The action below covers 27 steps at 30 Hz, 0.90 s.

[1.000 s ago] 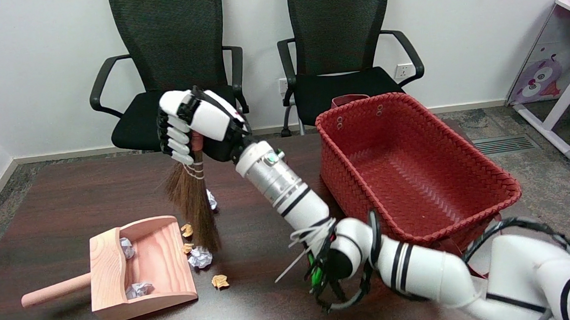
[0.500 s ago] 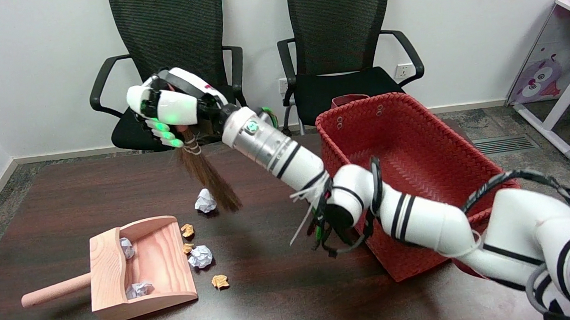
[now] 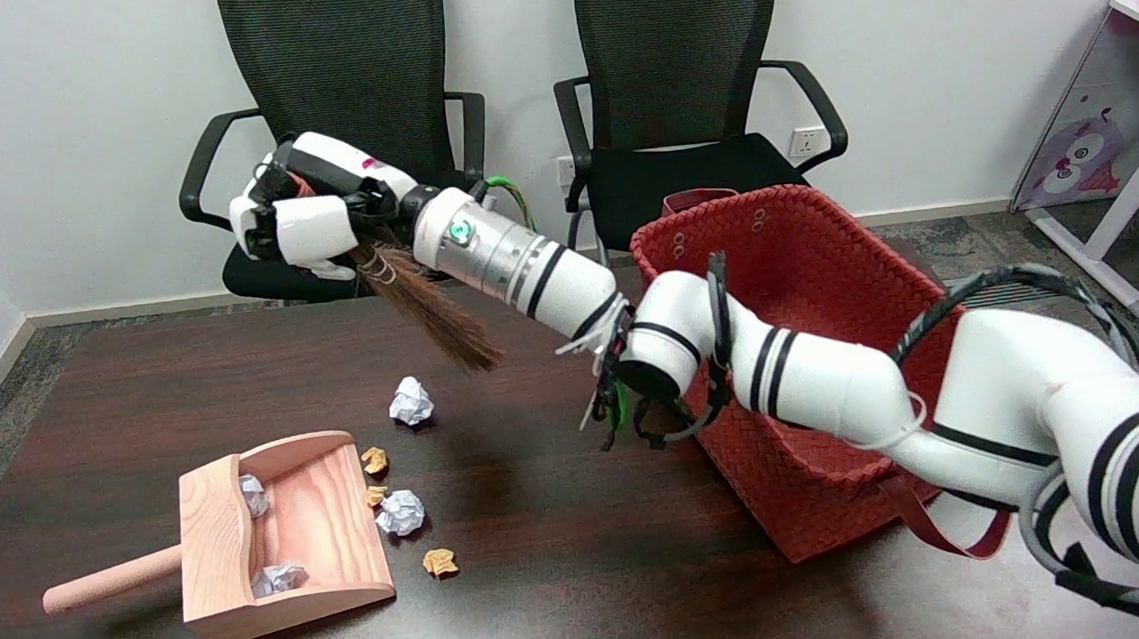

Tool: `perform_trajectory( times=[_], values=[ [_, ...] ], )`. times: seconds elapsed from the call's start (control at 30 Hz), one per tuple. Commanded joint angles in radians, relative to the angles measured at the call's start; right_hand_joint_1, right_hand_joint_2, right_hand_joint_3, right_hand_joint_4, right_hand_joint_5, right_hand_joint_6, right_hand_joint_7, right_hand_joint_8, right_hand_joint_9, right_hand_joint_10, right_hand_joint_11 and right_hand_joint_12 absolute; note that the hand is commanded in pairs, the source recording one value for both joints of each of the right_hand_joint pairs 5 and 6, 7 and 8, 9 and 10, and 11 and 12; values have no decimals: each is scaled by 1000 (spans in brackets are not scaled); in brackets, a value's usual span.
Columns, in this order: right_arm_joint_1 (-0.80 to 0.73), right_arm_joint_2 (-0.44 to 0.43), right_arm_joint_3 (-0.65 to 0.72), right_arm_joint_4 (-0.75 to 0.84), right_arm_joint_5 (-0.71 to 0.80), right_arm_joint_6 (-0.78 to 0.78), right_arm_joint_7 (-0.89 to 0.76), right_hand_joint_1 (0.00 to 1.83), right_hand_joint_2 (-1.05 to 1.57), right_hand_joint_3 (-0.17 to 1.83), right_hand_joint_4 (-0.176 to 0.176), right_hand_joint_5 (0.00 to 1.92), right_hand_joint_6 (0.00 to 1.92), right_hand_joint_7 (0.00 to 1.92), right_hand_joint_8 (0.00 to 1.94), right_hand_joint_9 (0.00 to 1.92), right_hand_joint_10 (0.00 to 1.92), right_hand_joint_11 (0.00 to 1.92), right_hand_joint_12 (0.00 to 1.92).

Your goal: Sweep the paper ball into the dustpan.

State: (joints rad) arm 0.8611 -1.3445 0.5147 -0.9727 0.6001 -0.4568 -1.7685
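My right hand (image 3: 307, 218) grips the handle of a small straw broom (image 3: 434, 314) high above the table's far side; the bristles slant down to the right, clear of the table. A white paper ball (image 3: 411, 401) lies on the dark table below the bristles. Another white ball (image 3: 401, 512) sits just right of the wooden dustpan (image 3: 317, 508), near its open mouth. Two white balls (image 3: 278, 579) lie inside the dustpan. Small tan paper scraps (image 3: 439, 561) lie around the pan's mouth.
A red woven basket (image 3: 812, 343) stands at the table's right, partly behind my forearm. Two black office chairs (image 3: 355, 124) stand behind the table's far edge. The dustpan's handle (image 3: 112, 580) points left.
My right hand has lifted the broom off the table and swung it up and to the left, tilting the bristles to the right. The paper balls have not moved.
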Motion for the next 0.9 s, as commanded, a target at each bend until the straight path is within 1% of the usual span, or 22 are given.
perform_trajectory(
  times=[0.03, 0.17, 0.33, 0.6, 0.77, 0.9],
  values=[
    [141, -73, -182, 228, -65, -8, 1, 774, 690, 1610, 17, 1920, 1920, 1920, 1920, 1920, 1920, 1920, 1920],
    [126, -109, -202, 279, -66, -7, -5, 773, 690, 1594, 16, 1920, 1920, 1920, 1920, 1920, 1920, 1920, 1920],
    [107, -161, -231, 347, -58, 3, 4, 768, 611, 1622, 14, 1920, 1920, 1920, 1920, 1920, 1920, 1920, 1920],
    [50, -234, -232, 426, -56, 7, 9, 763, 533, 1618, 11, 1920, 1920, 1920, 1920, 1920, 1920, 1920, 1920],
    [26, -278, -234, 471, -56, 36, 71, 766, 505, 1586, 10, 1920, 1920, 1920, 1920, 1920, 1920, 1920, 1920],
    [17, -291, -234, 480, -61, 54, 115, 760, 477, 1578, 9, 1920, 1920, 1920, 1920, 1920, 1920, 1920, 1920]
  ],
)
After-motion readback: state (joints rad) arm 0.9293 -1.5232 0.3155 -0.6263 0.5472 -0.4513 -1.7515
